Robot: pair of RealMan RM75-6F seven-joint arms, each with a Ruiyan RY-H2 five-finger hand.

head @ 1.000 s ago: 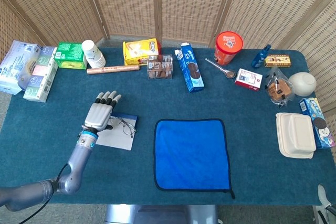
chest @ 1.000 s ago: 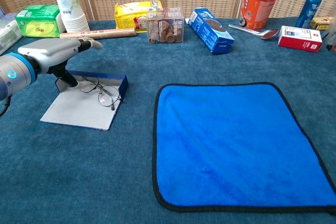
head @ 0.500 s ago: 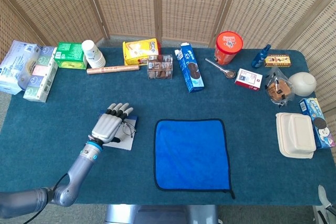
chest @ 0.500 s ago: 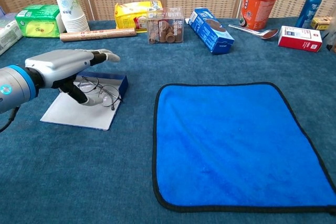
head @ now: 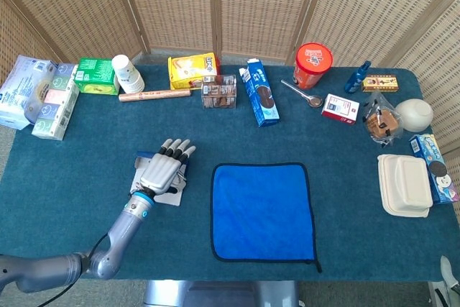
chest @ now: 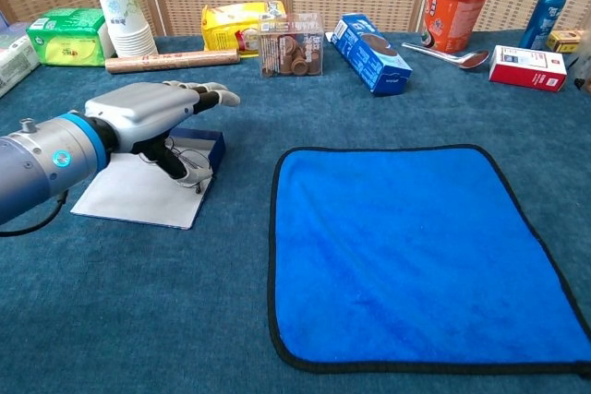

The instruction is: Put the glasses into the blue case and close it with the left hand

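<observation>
The blue case lies open on the left of the table, its pale lid flat and its blue tray wall at the far side. The thin-rimmed glasses rest at the case's right edge, mostly hidden under my left hand. That hand hovers flat over them with its fingers stretched out and its thumb pointing down beside the frames. In the head view the left hand covers most of the case. I cannot see it gripping the glasses. My right hand shows only partly, at the bottom right corner of the head view.
A blue cloth lies to the right of the case. Along the back edge stand paper cups, a yellow packet, a biscuit box and a red tub. More boxes and a white container sit at the right.
My left hand has slid to the right across the case, from its left part to above the glasses, which it now largely covers. The case has not moved.
</observation>
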